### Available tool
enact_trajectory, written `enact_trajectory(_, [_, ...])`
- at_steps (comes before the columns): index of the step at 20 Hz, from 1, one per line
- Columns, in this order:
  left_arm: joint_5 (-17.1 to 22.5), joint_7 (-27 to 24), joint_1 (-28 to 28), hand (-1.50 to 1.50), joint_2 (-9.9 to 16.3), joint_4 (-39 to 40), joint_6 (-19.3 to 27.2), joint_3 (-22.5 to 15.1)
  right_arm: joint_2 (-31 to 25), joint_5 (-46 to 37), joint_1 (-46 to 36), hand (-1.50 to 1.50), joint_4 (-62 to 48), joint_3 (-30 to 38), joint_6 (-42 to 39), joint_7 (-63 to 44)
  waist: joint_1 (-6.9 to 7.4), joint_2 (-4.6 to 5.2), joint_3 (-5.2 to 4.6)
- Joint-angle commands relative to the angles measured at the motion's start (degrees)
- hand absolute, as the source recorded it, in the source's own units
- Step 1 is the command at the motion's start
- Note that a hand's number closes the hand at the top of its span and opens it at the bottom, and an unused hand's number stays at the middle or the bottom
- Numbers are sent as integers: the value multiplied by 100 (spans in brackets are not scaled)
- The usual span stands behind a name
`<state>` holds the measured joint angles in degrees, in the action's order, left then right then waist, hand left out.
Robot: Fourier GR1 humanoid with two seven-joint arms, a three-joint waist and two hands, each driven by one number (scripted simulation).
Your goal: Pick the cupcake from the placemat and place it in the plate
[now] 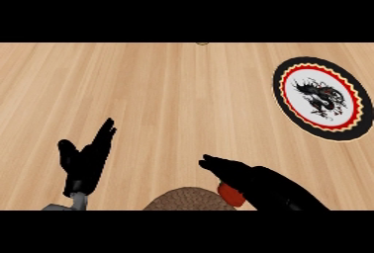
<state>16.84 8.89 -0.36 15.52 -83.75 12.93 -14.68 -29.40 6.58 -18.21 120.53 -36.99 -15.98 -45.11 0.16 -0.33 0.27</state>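
Note:
A red cupcake (pixel 231 194) shows at the lower edge, beside a round brown placemat (pixel 188 199) that is cut off by the view's bottom. My right hand (pixel 245 177) lies over the cupcake and hides most of it, with its fingers stretched toward the upper left and not visibly curled round it. The plate (pixel 352 124), white with a black dragon, a red ring and a black rim, lies at the far right of the wooden counter. My left hand (pixel 86 160) rests open at the lower left, fingers up.
A small round thing (pixel 202 43) peeks in at the counter's far edge, top centre. Bare wooden counter (pixel 168 99) stretches between the hands and the plate.

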Motion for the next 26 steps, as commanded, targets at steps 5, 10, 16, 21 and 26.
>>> enact_trajectory(5, [65, 172, 335, 0, 130, -50, -414, 255, 826, -544, 377, -150, -3, -536, -147, -550, 3, 27, -27])
enact_trajectory(10, [-104, -141, 46, 0, -269, 504, -466, 280, 1342, -1356, 477, -150, -212, -941, -143, -486, -15, 31, -28])
enact_trajectory(16, [-232, 191, -405, 0, -309, 615, -375, 460, 1112, -2023, 821, -150, -164, -1152, -320, -495, -47, 32, -27])
enact_trajectory(21, [-408, 98, 30, 0, -354, 409, -465, 405, 1096, -2069, 1065, -150, 56, -1035, -658, -552, -24, 30, -27])
enact_trajectory(26, [-524, 431, -49, 0, -499, 110, -338, 400, 1609, -2293, 917, -150, -752, -1074, -808, -253, -10, 31, -26])
